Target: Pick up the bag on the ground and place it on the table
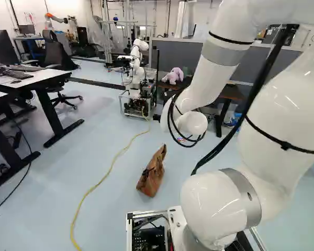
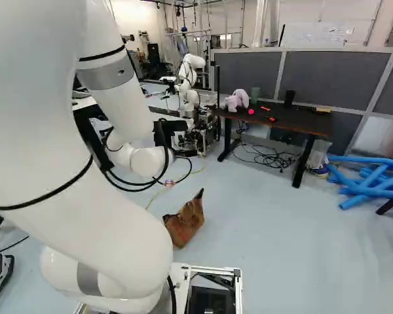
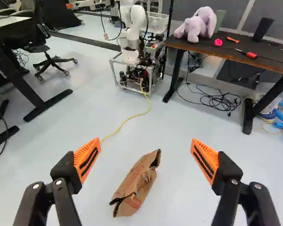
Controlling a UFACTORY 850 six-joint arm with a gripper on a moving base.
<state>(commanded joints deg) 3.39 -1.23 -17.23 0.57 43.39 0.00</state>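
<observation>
Mostly hidden behind the arm's wrist, my gripper [image 2: 175, 126] shows as a dark part in the right base view. In the wrist view the gripper [image 3: 145, 160] is open wide, its orange pads far apart with nothing held. A crumpled brown paper bag [image 3: 137, 183] lies on the floor beyond the fingers, seen through the gap between them and nearer the left-hand finger, not touching either. The same bag [image 1: 153, 175] lies just ahead of the base in the left base view. A dark-topped table [image 2: 285, 121] stands farther off, at the right of the right base view.
A purple plush toy [image 3: 198, 24], a pink object [image 3: 218, 42] and tools rest on the table, with cables [image 3: 217, 100] beneath. Another robot [image 1: 136, 68] stands beside it. A yellow cable [image 1: 105, 175] crosses the floor. Desks [image 1: 31, 78] stand left; blue tubes [image 2: 373, 180] lie right.
</observation>
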